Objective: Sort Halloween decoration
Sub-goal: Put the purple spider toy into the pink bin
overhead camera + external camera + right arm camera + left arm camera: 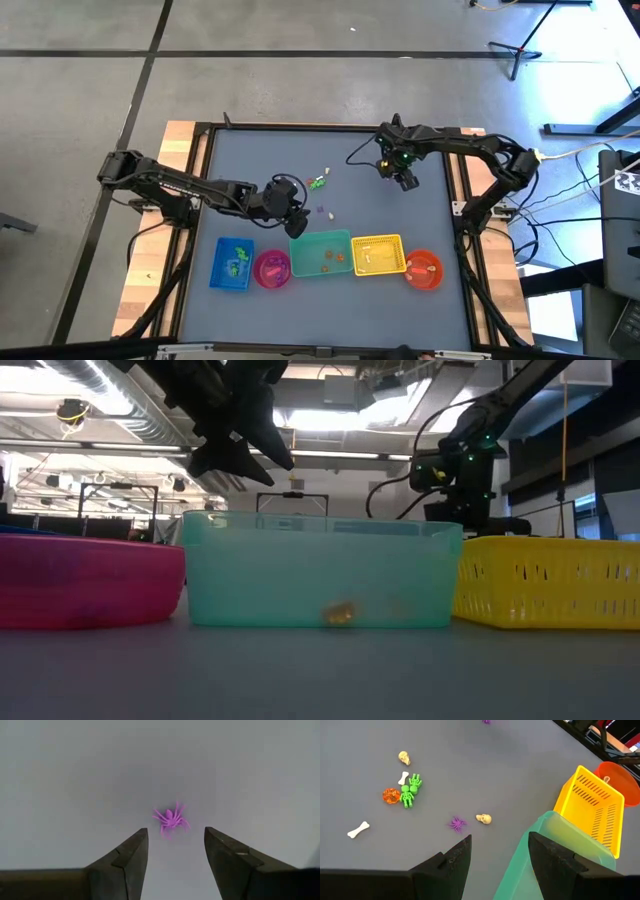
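The Halloween decoration lies scattered on the grey table. In the left wrist view I see a cluster of two green skeletons (411, 790), an orange pumpkin (391, 796), white bones (358, 829) and a skull (404, 757). Nearer lie a purple spider (457, 824) and a second skull (483, 818). My left gripper (497, 855) hangs open above the far left corner of the teal container (535, 855). My right gripper (175, 850) points down, open, over another purple spider (170, 819) at the far right of the table, clear of it.
Along the near edge stand a blue tray (232, 263), a pink bowl (272, 268), the teal container (321, 254), a yellow basket (378, 254) and an orange bowl (423, 268). Some hold small trinkets. Scattered decoration lies between the two arms.
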Robot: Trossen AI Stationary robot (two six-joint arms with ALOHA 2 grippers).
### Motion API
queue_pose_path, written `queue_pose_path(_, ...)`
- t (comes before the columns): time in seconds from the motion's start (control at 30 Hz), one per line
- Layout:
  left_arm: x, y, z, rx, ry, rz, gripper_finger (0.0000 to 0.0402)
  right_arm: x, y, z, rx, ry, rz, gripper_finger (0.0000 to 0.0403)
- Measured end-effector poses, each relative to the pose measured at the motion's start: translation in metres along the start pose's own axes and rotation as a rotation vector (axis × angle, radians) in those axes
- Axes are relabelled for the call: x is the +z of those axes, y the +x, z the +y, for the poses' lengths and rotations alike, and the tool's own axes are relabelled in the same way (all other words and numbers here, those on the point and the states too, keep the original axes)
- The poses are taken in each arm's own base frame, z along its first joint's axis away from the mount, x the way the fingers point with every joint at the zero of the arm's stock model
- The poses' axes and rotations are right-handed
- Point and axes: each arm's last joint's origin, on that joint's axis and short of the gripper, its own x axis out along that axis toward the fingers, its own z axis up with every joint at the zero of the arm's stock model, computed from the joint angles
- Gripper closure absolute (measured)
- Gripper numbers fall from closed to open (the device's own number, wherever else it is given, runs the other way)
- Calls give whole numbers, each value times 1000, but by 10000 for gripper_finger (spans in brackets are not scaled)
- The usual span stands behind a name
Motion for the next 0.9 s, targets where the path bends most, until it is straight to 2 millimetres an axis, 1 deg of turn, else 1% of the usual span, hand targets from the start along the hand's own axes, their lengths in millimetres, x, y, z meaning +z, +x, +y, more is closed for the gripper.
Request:
queue_pose_path(0.37, -1, 0, -1, -2, 2, 1, 221, 2, 31, -6, 47, -13, 55, 212)
queue_pose_path(0.57, -1, 0, -1, -3, 2, 1, 221, 2, 36, -7, 63, -13, 65, 215)
queue_pose_path(0.67, -1, 0, -1, -3, 2, 1, 221, 2, 36, -6, 66, -13, 66, 231)
queue_pose_path(0.9, -1, 0, -1, -3, 2, 1, 221, 2, 37, -5, 73, -12, 69, 296)
